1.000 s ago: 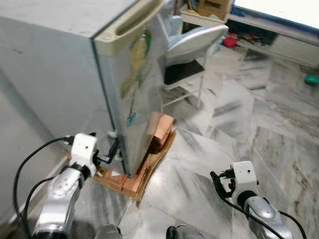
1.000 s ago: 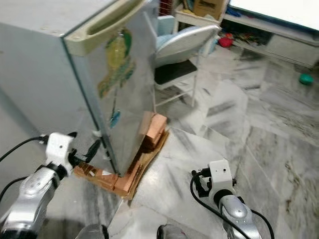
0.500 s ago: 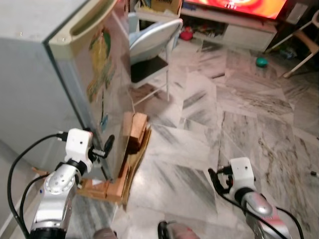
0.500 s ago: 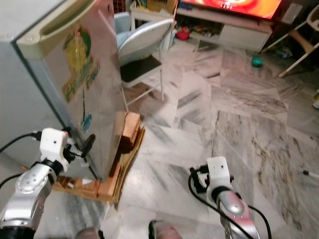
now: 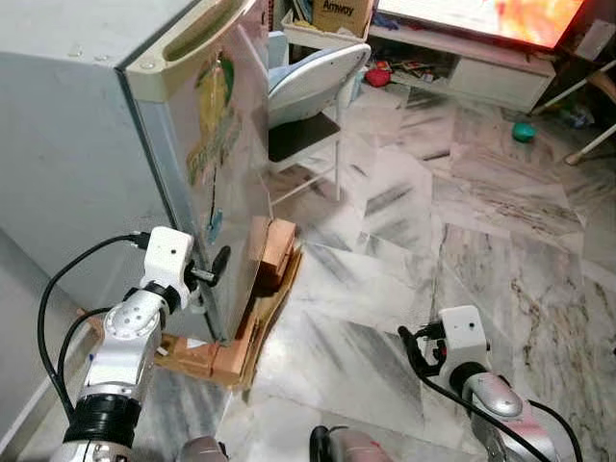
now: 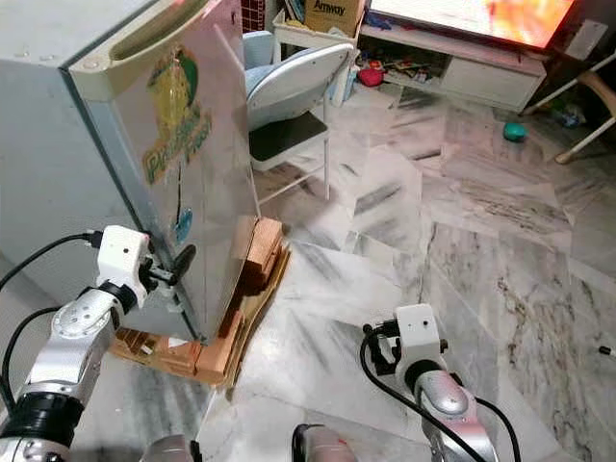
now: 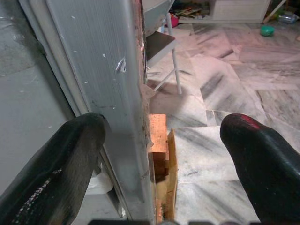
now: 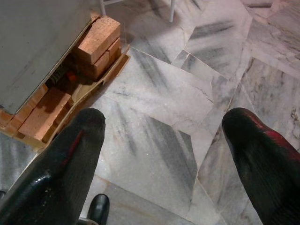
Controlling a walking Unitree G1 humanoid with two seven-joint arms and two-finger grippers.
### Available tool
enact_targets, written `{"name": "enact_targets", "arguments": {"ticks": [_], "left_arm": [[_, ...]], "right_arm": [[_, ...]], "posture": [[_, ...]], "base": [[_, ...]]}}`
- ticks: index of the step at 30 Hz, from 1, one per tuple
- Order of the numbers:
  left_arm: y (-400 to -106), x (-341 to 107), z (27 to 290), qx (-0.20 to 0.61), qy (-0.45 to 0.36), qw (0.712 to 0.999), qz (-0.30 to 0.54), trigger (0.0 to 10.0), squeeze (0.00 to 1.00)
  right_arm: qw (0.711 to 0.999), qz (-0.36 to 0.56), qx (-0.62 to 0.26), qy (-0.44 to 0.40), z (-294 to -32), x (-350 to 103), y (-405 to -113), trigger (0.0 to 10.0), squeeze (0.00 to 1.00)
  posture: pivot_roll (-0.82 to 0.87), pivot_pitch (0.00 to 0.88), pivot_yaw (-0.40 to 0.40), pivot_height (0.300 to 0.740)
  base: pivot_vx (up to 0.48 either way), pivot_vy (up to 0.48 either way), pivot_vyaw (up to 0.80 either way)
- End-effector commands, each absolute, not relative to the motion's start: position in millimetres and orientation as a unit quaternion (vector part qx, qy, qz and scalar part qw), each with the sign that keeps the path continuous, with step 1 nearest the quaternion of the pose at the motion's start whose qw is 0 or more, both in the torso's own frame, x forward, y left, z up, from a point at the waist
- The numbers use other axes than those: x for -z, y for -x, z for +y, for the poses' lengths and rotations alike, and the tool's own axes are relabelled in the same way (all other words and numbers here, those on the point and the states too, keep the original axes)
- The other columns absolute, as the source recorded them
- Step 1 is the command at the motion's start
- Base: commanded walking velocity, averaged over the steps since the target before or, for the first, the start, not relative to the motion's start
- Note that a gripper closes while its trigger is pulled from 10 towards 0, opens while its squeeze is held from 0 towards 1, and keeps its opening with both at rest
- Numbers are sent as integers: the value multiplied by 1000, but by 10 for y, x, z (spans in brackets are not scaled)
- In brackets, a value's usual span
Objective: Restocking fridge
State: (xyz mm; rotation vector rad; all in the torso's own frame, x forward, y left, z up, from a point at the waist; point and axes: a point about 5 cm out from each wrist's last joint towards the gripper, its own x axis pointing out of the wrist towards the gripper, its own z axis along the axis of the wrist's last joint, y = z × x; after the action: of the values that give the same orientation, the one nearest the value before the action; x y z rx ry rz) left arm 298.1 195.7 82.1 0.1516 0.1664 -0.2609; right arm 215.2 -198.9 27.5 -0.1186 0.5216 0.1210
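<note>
- Small silver-grey fridge [image 5: 106, 144] with a cream handle strip along its top edge and a colourful sticker on its door: I am viewing it standing shut and raised on a base of stacked orange-brown bricks and cardboard [image 5: 245, 322].
- Left gripper [image 7: 159, 154]: I am holding it at the fridge's lower front corner, its two black fingers [image 7: 56, 164] spread wide, one on the fridge's side wall and the other out past the door face; they are gripping nothing.
- Right gripper [image 8: 164, 154]: I am keeping it low over the grey-veined white marble floor [image 5: 385, 279], well apart from the fridge on the door side, fingers spread and empty.
- White folding chair with a dark seat [image 5: 308, 106]: it is standing just beyond the fridge's far front corner.
- Low white TV stand [image 5: 481, 67] with a lit screen above it: it is sitting well beyond the fridge, across the floor.
- Cardboard box with printed lettering [image 5: 339, 13]: it is resting on a shelf behind the chair.
- Small green ball [image 5: 523, 132]: it is lying on the floor near the TV stand, far from the fridge.
</note>
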Motion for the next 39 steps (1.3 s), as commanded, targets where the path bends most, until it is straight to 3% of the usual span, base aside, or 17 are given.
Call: {"name": "enact_targets", "arguments": {"ticks": [1, 22, 27, 28, 31, 32, 33, 34, 35, 36, 37, 39], "left_arm": [[-3058, -965, 2019, 114, -86, 988, 55, 10000, 0], [-3301, -1084, 1917, 118, -106, 987, 40, 10000, 0], [-3378, -1207, 1709, 154, -103, 983, 15, 10000, 0], [-3422, -1303, 1551, 181, -104, 978, -4, 10000, 0], [-3433, -1326, 1514, 188, -104, 977, -8, 10000, 0], [-3450, -1428, 1323, 224, -105, 969, -30, 10000, 0], [-3450, -1428, 1323, 224, -105, 969, -30, 10000, 0], [-3376, -1720, 716, 341, -100, 930, -90, 10000, 0], [-3376, -1720, 716, 341, -100, 930, -90, 10000, 0], [-3296, -1835, 475, 388, -95, 910, -114, 10000, 0], [-3296, -1835, 475, 388, -95, 910, -114, 10000, 0], [-3048, -2001, 43, 477, -81, 863, -147, 10000, 0]], "right_arm": [[961, 263, -52, 64, -2042, -256, -2132, 10000, 0], [960, 269, -52, 65, -2048, -224, -2092, 10000, 0], [959, 270, -56, 66, -2036, -219, -2102, 10000, 0], [959, 270, -59, 67, -2027, -217, -2115, 10000, 0], [959, 270, -59, 67, -2024, -216, -2119, 10000, 0], [959, 270, -60, 67, -2023, -214, -2128, 10000, 0], [959, 270, -60, 67, -2023, -214, -2128, 10000, 0], [955, 280, -63, 76, -2036, -187, -2127, 10000, 0], [955, 280, -63, 76, -2036, -187, -2127, 10000, 0], [952, 288, -65, 81, -2044, -164, -2116, 10000, 0], [952, 288, -65, 81, -2044, -164, -2116, 10000, 0], [941, 318, -71, 90, -2067, -88, -2044, 10000, 0]], "posture": [[-4, 80, -72, 740], [-13, 84, -68, 740], [-5, 84, -74, 740], [-1, 83, -78, 740], [-1, 83, -78, 740], [6, 79, -84, 740], [6, 79, -84, 740], [7, 77, -85, 740], [7, 77, -85, 740], [6, 75, -84, 740], [6, 75, -84, 740], [-1, 70, -81, 740]], "base": [[0, 0, 0], [0, 0, 0], [0, 0, 0], [0, 0, 0], [0, 0, 0], [0, 0, 0], [0, 0, 0], [0, 0, 0], [0, 0, 0], [0, 0, 0], [0, 0, 0], [0, 0, 0]]}}
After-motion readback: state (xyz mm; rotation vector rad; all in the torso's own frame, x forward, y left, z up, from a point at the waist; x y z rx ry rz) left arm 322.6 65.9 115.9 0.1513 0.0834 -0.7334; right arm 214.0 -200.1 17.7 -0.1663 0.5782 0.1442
